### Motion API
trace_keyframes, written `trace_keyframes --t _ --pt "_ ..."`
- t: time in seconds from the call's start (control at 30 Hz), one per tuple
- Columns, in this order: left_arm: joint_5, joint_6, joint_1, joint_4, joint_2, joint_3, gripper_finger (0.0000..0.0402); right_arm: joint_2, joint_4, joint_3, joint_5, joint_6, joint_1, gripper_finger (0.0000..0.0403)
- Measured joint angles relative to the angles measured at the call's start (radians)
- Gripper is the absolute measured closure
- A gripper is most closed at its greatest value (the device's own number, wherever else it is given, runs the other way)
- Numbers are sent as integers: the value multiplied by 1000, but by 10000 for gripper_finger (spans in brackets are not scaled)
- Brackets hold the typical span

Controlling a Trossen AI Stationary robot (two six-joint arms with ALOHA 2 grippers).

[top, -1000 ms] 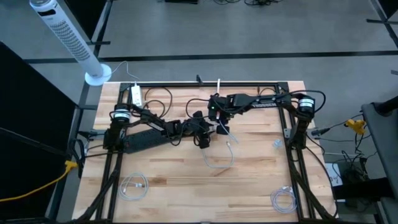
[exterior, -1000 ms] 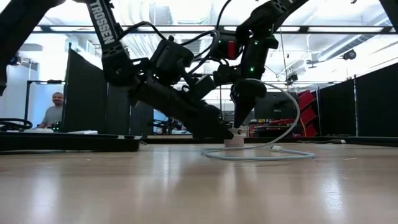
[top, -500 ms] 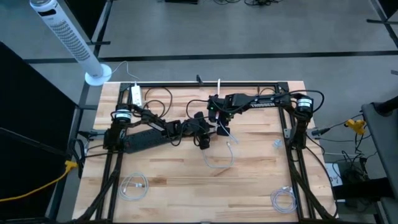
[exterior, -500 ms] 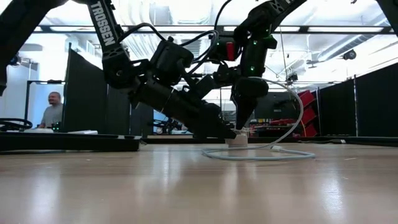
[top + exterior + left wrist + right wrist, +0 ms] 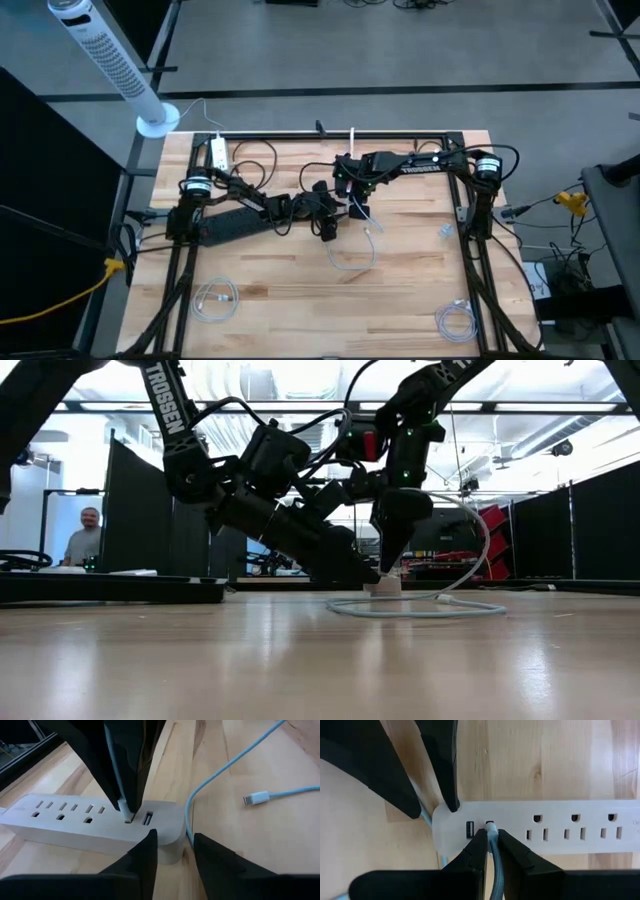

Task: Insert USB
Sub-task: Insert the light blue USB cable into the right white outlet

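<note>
I am looking at the power strip (image 5: 535,830) lying flat on the table (image 5: 290,290), near its middle toward the back. My right gripper (image 5: 491,845) is pointing straight down over the strip's rounded end, its fingers (image 5: 517,851) clamped on the USB plug (image 5: 490,826), and the plug's tip is sitting at one of the two USB ports; the other port (image 5: 469,829) beside it is showing empty. In the left wrist view the plug (image 5: 123,811) is meeting the port at the strip's (image 5: 75,822) top face, though I cannot tell how deep it is seated. The cable (image 5: 220,775) is running up between the right fingers and looping over the wood, with its free connector (image 5: 256,798) lying apart from the strip.

My left gripper (image 5: 173,845) is reaching in low from the left, fingers (image 5: 145,852) apart and straddling the strip's rounded end, pressing at its edge. In the low view both grippers are meeting at the strip (image 5: 382,586). Two more coiled cables (image 5: 214,298) are lying near the front corners.
</note>
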Motion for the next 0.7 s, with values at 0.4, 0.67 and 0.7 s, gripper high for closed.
trace_keyframes --t 0.4,0.67,0.7 --pt "-19 1 -1 -130 -53 -1 281 83 69 -3 -23 -23 2 389" --pt "-68 15 -3 -442 -167 -2 294 71 140 -2 -34 -27 7 389" --pt "-68 11 -3 -491 -179 -4 296 71 143 -3 -43 -28 6 389"
